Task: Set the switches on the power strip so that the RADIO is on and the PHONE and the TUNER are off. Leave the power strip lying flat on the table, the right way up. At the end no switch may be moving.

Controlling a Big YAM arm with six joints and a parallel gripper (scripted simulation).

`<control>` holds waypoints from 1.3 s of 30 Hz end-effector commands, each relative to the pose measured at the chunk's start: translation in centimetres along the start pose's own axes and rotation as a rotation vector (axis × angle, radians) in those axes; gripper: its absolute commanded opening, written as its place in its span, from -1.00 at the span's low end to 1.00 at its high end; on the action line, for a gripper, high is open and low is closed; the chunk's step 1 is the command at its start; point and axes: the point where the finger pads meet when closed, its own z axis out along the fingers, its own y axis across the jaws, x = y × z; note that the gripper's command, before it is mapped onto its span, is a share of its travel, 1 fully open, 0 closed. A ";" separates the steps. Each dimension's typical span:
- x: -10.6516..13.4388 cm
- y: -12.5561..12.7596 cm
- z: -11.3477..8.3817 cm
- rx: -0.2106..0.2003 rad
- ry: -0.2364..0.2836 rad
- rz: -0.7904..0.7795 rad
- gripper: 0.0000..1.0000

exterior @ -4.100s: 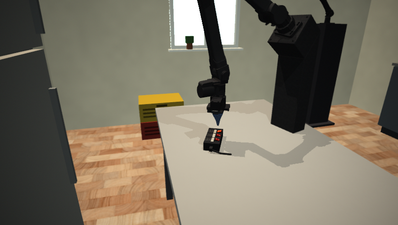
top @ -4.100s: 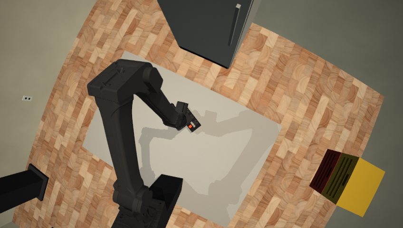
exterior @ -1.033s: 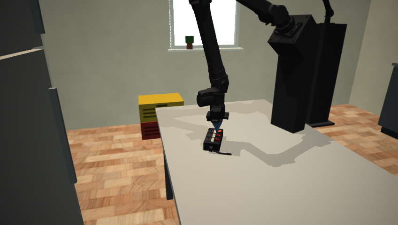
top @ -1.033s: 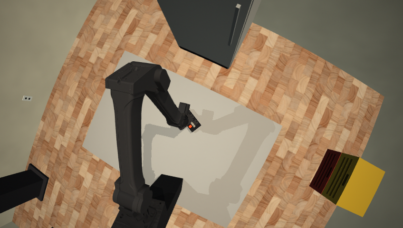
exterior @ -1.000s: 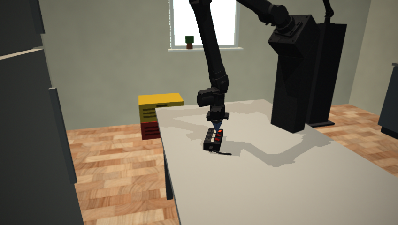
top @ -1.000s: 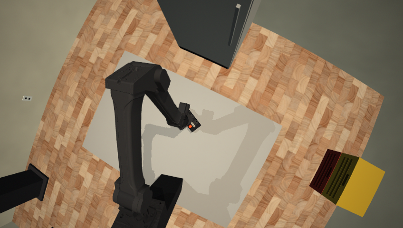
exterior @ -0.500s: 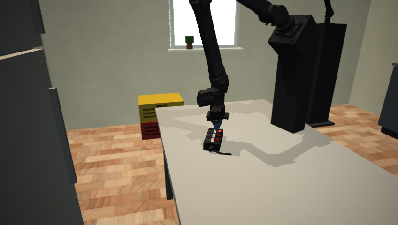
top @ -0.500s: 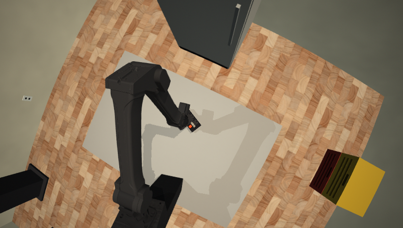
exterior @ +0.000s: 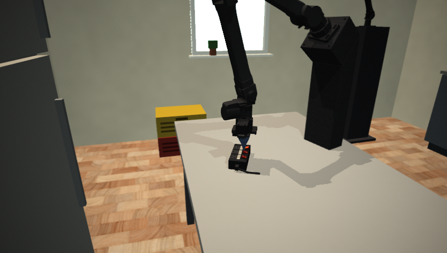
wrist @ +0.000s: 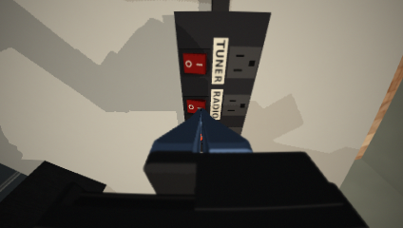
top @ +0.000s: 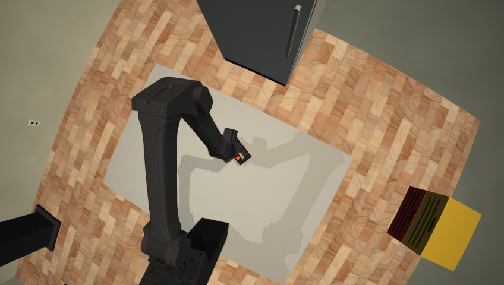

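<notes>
Grey table [exterior: 313, 200], power strip [exterior: 239, 156] flat.

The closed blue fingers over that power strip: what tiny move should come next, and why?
Probably a short push straight down. The shut gripper holds nothing, and its tip sits at the near edge of the RADIO switch on the power strip, so pressing would rock it.

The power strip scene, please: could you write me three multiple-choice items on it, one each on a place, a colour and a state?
1. Where does the power strip lie?
A. on the table
B. on the floor
C. on the windowsill

2. What colour are its switches?
A. green
B. red
C. white

3. How do the fingers stand?
A. wide open
B. shut on a cable
C. shut, empty

Key: 1 A, it lies flat on the grey top; 2 B, the TUNER switch is red; 3 C, the blue tips meet over the RADIO switch.
</notes>
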 end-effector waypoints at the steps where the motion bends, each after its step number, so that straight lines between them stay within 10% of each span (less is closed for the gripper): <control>1: -1.0 0.1 0.1 0.007 -0.019 -0.003 -1.00; 39: 0.3 0.3 0.0 0.002 -0.006 -0.002 -1.00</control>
